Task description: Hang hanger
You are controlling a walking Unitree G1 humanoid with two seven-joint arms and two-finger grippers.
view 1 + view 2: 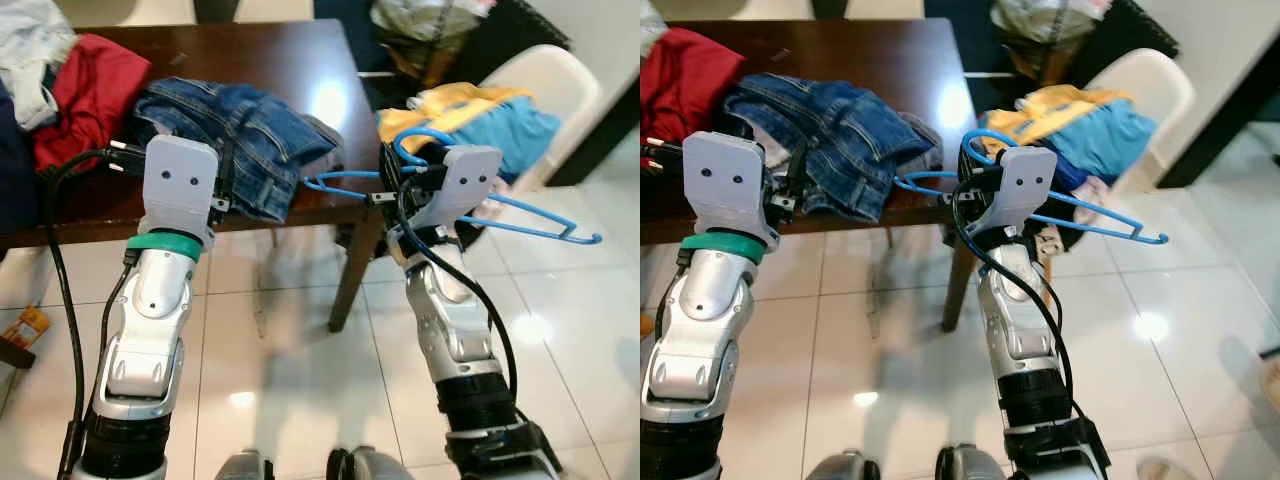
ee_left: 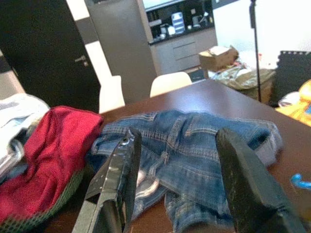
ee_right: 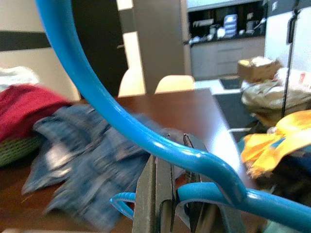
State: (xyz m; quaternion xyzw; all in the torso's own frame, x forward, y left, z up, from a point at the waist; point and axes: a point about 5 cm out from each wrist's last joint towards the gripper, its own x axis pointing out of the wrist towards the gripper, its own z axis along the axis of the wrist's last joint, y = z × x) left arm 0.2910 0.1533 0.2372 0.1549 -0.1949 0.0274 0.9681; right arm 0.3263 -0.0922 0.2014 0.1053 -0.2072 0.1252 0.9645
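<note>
I am clamping my right gripper on the blue plastic hanger near its hook; left gripper is gaping empty (idle). Keeping it level should help hooking.

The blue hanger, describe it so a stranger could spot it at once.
Start at the dark brown wooden table. At its near corner, the right claw is shut on a thin blue plastic hanger. It is the only rigid thing among crumpled blue denim jeans and piled clothes.

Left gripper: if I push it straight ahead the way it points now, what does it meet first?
Most likely the jeans on the table; they lie between the open jaws of the left gripper, just ahead. Depth is hard to judge.
</note>
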